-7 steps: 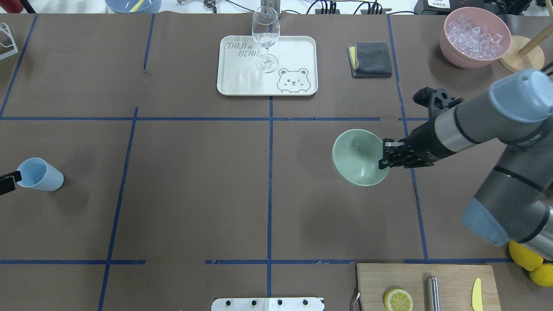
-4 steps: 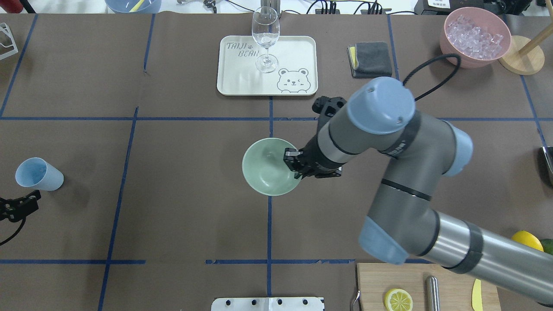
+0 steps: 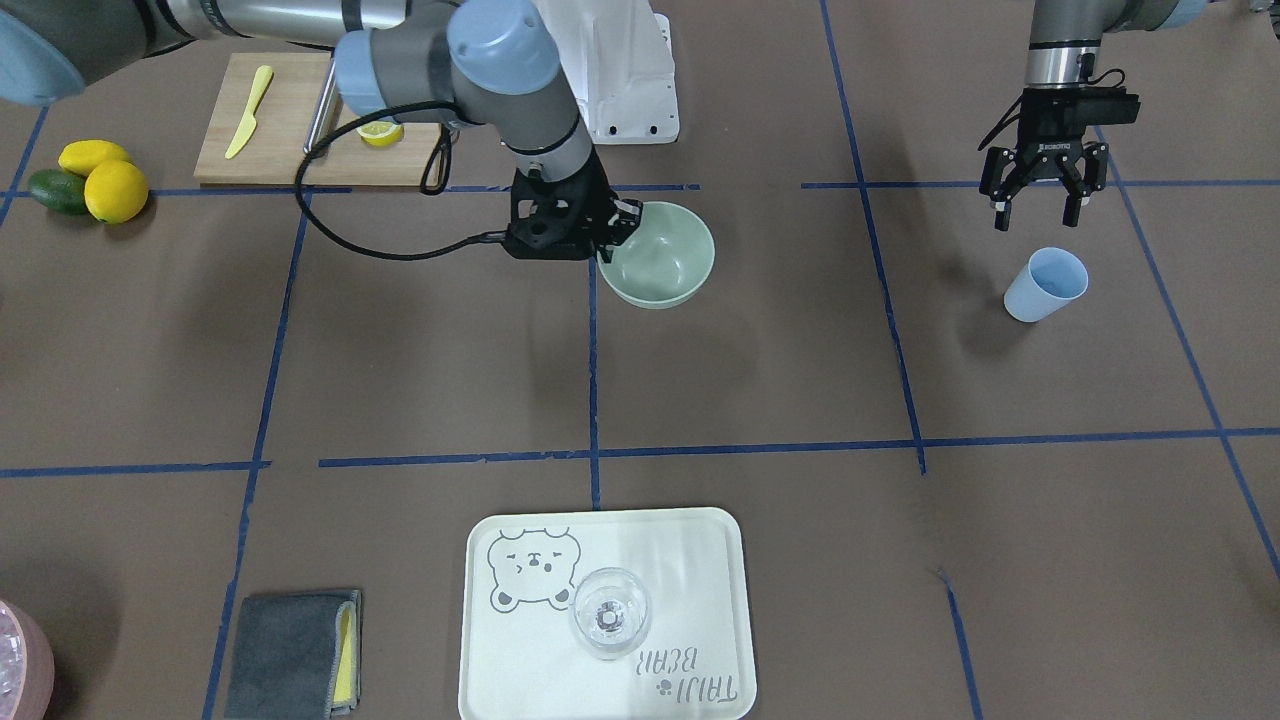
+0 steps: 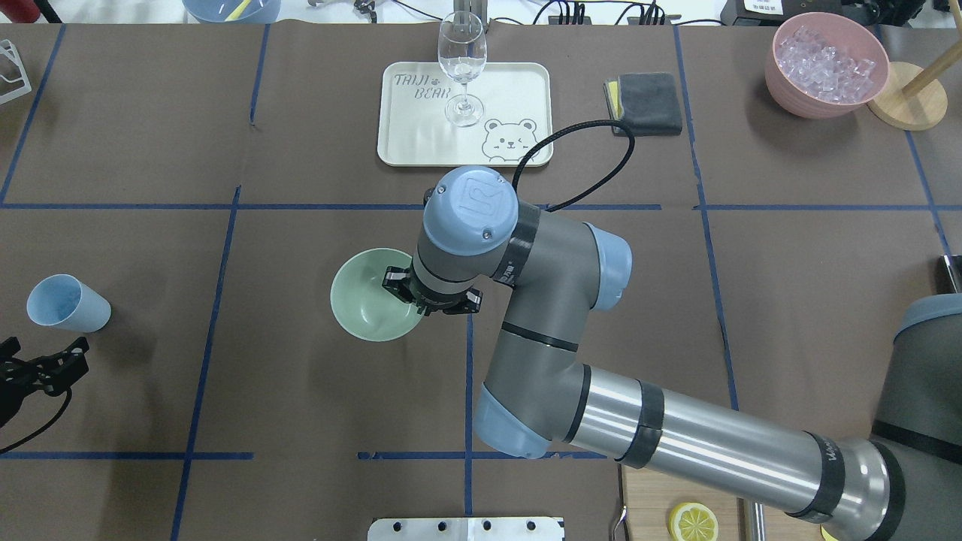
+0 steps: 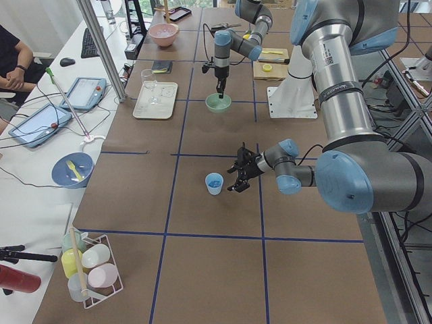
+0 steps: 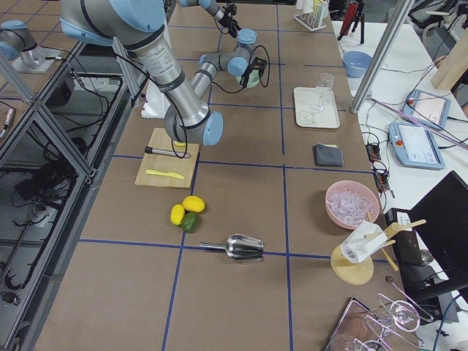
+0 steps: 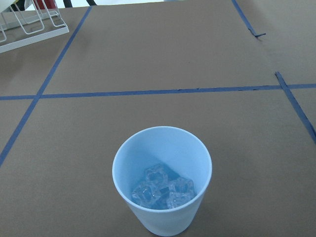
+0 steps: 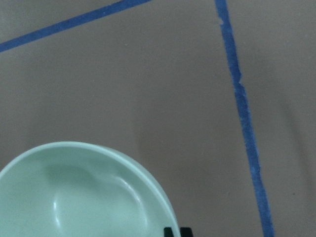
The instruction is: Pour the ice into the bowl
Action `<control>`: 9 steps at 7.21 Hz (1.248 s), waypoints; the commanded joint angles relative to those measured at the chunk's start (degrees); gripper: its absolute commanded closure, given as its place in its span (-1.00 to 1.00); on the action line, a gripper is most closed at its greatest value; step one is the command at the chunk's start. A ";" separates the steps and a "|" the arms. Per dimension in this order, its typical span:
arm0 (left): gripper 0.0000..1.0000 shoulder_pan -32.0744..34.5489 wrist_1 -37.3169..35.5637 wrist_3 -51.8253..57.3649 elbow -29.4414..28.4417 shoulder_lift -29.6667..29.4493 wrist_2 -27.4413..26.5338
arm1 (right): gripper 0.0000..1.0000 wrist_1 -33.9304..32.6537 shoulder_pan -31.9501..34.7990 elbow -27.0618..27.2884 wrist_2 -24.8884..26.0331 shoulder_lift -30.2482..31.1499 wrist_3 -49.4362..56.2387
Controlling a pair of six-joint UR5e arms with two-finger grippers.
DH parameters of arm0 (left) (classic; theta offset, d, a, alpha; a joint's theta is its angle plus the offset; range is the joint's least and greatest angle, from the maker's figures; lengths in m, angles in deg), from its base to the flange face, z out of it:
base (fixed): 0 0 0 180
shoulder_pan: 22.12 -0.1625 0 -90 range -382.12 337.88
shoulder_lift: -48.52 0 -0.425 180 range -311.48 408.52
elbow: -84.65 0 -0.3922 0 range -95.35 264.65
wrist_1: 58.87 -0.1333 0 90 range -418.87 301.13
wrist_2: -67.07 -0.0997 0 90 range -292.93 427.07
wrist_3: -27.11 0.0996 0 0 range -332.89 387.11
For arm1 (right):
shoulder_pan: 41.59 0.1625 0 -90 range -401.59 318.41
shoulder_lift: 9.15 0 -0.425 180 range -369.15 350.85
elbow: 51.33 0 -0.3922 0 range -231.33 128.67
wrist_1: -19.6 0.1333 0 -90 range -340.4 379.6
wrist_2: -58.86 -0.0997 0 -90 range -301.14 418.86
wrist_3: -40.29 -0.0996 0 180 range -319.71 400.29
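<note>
The pale green bowl point(image 4: 366, 298) is empty and sits just left of the table's centre line. My right gripper point(image 4: 397, 285) is shut on its right rim; the front view shows the same grip point(image 3: 617, 232) on the bowl point(image 3: 668, 262). In the right wrist view only the bowl point(image 8: 74, 197) and bare table show. At the far left stands the light blue cup point(image 4: 66, 303), and the left wrist view shows ice point(image 7: 162, 190) in the bottom of that cup point(image 7: 163, 148). My left gripper point(image 3: 1040, 205) hangs open just in front of the cup point(image 3: 1045, 283), not touching it.
A pink bowl point(image 4: 827, 64) of ice cubes stands at the back right beside a wooden stand point(image 4: 908, 94). A tray point(image 4: 421, 143) with a stemmed glass point(image 4: 461, 64) and a grey cloth point(image 4: 645, 103) lie at the back. A cutting board point(image 3: 290, 140) and lemons point(image 3: 100, 180) lie near the robot.
My right arm has carried the bowl leftward, from the right half of the table to just past the centre line. My left gripper has come down lower near the cup.
</note>
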 commanded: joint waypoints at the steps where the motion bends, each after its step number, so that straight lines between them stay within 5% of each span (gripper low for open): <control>1: -0.99 0.00 0.27 -0.03 -2.76 -2.43 -2.66 | 1.00 1.76 -1.27 -6.40 2.18 -4.08 -0.73; 5: -0.99 0.08 0.54 -0.03 -4.78 -3.92 -3.20 | 1.00 1.85 -1.63 -10.38 4.90 -6.92 -0.73; 6: -0.99 0.08 0.54 -0.03 -5.92 -5.06 -3.46 | 0.54 2.20 -1.63 -10.65 4.92 -7.09 -0.73; 7: -0.99 0.08 0.54 -0.03 -7.32 -6.37 -4.33 | -0.98 2.63 -1.63 -10.65 5.53 -7.35 -0.82; 9: -0.99 0.08 1.32 0.06 -8.57 -7.09 -4.34 | -1.00 2.64 -1.63 -10.65 5.71 -7.97 -1.78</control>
